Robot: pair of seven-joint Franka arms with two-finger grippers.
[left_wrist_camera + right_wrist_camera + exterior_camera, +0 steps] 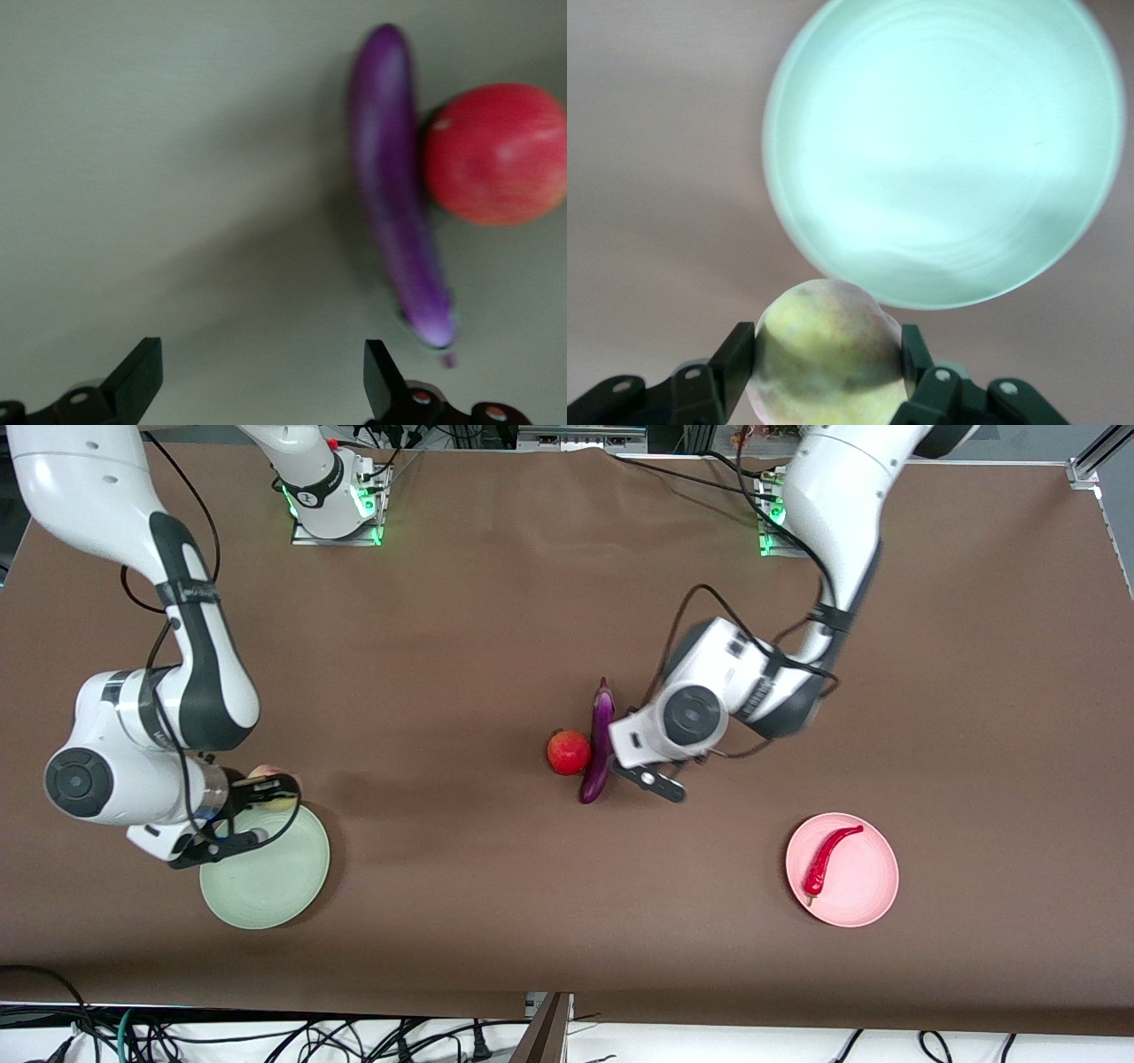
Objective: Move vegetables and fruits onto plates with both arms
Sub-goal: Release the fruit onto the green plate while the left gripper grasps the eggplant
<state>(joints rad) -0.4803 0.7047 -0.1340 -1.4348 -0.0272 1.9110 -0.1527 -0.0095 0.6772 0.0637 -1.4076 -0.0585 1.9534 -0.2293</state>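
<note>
Green plate edge under right gripper pinching peach; centre it before release | left gripper spread beside eggplant; straddle it squarely.

A: Surface check. What carries everything?

B: One wide table under a matte brown cloth, faint creases near the arm bases.

A: Items resting directly on it?

B: Four. Long slim glossy purple eggplant mid-table, lengthwise toward the front camera. Round shiny red fruit touching its side, toward the right arm's end.

A: Plates?

B: Round shallow pale green plate toward the right arm's end. Round shallow pale pink plate toward the left arm's end. Both lie nearer the front camera than the eggplant and well apart from each other.
</note>
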